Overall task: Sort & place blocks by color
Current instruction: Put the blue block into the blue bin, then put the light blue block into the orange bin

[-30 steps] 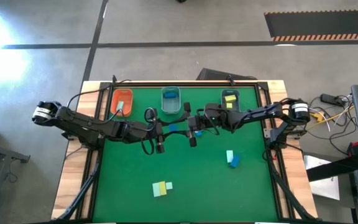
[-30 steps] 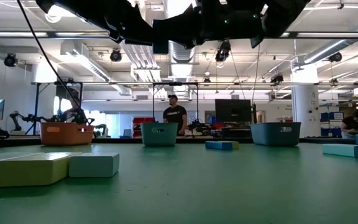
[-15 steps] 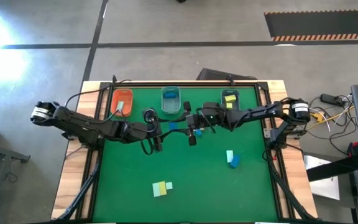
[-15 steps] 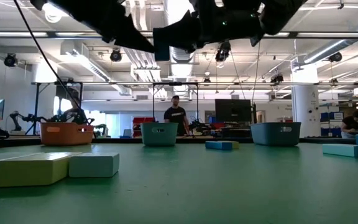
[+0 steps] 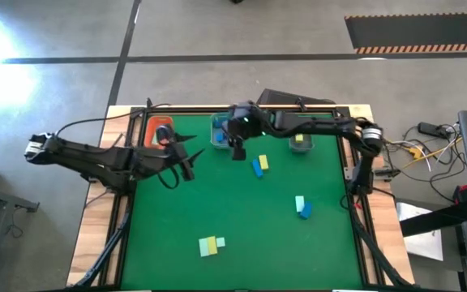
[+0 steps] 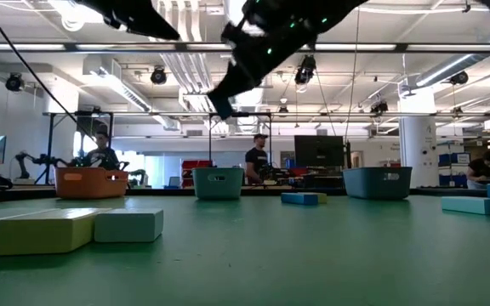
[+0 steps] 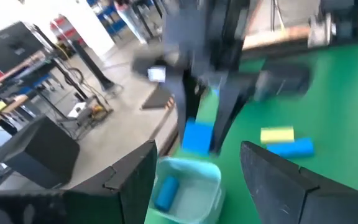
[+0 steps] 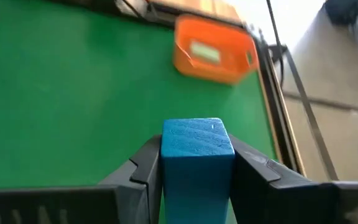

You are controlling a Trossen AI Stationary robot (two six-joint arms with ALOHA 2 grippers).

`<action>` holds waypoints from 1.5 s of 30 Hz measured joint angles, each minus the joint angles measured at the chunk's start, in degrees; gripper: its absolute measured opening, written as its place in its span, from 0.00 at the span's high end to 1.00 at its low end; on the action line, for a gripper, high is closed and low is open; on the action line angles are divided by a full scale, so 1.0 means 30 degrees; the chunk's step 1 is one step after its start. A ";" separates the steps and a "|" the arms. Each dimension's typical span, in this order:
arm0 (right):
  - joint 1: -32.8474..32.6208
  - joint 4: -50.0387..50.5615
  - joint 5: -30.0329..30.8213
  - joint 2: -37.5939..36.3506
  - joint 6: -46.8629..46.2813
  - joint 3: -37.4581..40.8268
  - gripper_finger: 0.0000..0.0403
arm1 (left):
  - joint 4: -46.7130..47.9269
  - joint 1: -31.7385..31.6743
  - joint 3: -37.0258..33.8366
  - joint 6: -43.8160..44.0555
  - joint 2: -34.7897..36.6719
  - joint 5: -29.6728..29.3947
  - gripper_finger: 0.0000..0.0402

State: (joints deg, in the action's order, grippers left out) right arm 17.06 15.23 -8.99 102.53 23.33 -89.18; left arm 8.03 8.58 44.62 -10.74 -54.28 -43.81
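Blue matte rectangular block point(image 8: 196, 163) clamped in right pincer point(image 8: 194, 177); left pincer point(image 7: 199, 180) open, empty.

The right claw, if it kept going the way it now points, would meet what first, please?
Probably the orange bin: the right claw, shut on a blue block, aims roughly at it across bare green mat, though depth is unclear.

Ahead of my left fingers point(image 7: 135, 180), which stand apart, the other gripper point(image 7: 197, 140) clamps a blue block point(image 7: 196, 136) above the clear bin point(image 7: 188, 186), which already contains a blue piece point(image 7: 165, 191).
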 joint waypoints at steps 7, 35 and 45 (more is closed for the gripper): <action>0.1688 0.2743 -0.0118 0.4004 0.0949 -0.4257 0.71 | 0.0058 0.0000 0.0000 -0.0144 0.1796 -0.0082 0.47; 0.2745 1.0397 0.1020 1.1325 0.1042 -1.3239 0.46 | 0.0035 0.0000 0.0000 -0.0684 0.2321 -0.0075 0.47; 0.2517 1.2600 0.0840 0.9135 0.0852 -1.3562 0.49 | 0.0029 0.0000 0.0000 -0.0568 0.1980 -0.0075 0.47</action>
State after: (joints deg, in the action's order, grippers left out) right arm 24.62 53.03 -6.47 129.93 25.89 -129.86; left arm 8.12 8.58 44.62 -12.45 -48.33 -44.03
